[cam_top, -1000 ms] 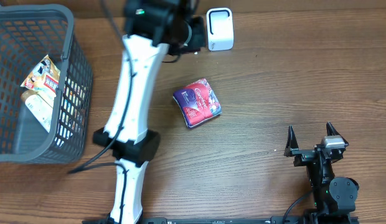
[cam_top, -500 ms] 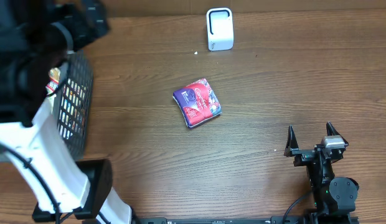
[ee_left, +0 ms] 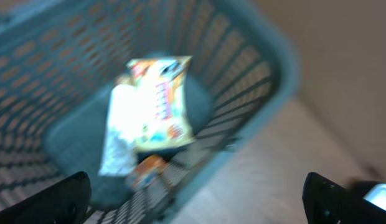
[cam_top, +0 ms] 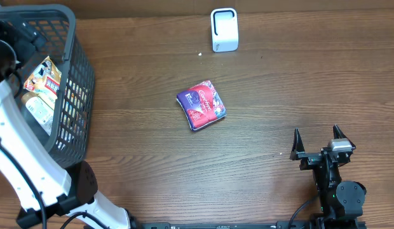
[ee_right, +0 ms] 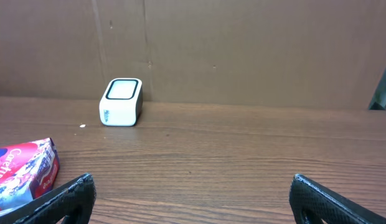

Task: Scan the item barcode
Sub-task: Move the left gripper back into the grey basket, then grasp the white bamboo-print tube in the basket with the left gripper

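Although the left tool (ee_left: pixel 196 190) hangs over the grey plastic basket (cam_top: pixel 81 76) with its jaws spread wide and nothing between them, the coming move turns on what lies straight beneath. That is a yellow-and-white snack packet (ee_left: pixel 159 102) on the basket floor, partly overlapping a white pouch (ee_left: pixel 115 134). Its long axis runs away from the wrist camera, so the jaws stand across it, which I judge suits a grasp by its long edges. The right tool (cam_top: pixel 316 141), likewise wide and empty, hangs well apart above the tabletop (cam_top: pixel 279 83). A red-and-purple packet (cam_top: pixel 202 105) lies mid-tabletop, near the white barcode scanner (cam_top: pixel 224 28).
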Robot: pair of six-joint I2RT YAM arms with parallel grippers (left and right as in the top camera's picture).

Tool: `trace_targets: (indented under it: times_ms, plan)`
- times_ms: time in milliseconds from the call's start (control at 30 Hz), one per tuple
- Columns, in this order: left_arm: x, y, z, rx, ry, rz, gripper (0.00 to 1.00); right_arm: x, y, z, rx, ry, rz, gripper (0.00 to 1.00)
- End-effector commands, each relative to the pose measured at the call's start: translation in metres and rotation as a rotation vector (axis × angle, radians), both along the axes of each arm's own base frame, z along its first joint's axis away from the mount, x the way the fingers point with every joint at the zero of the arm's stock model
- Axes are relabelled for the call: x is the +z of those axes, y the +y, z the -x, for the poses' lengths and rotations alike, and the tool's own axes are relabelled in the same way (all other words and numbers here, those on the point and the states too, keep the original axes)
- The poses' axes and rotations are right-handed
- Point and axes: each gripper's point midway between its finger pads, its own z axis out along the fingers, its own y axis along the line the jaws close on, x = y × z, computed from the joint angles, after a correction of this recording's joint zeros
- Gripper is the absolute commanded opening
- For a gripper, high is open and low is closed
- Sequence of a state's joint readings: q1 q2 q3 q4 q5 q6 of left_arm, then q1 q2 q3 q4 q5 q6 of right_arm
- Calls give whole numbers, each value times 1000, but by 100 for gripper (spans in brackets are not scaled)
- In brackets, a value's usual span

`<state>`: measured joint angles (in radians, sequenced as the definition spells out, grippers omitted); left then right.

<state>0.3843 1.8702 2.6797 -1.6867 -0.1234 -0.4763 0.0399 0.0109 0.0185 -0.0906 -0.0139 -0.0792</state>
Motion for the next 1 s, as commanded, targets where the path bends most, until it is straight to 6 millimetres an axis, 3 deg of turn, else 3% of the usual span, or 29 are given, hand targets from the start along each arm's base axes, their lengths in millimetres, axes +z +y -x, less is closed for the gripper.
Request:
trace_targets:
  times_ms: [0, 200, 400, 567, 700, 867, 967]
  plan:
    - [-38, 29, 12, 164, 163, -45, 100, -2, -2, 0, -12, -4, 0, 100]
    - [-87, 43, -2, 190, 256, -22, 100, -2, -2, 0, -11, -4, 0, 100]
    - [-113, 53, -19, 206, 257, -13, 100, -2, -2, 0, -12, -4, 0, 100]
    - [-131, 72, -18, 250, 253, 35, 100, -2, -2, 0, -12, -4, 0, 100]
    - [-154, 81, -14, 251, 268, 169, 100, -2, -2, 0, -12, -4, 0, 100]
    - [-194, 76, -19, 164, 373, 246, 100, -2, -2, 0, -12, -4, 0, 100]
    - [-231, 76, -25, 159, 462, 285, 100, -2, -2, 0, -12, -4, 0, 100]
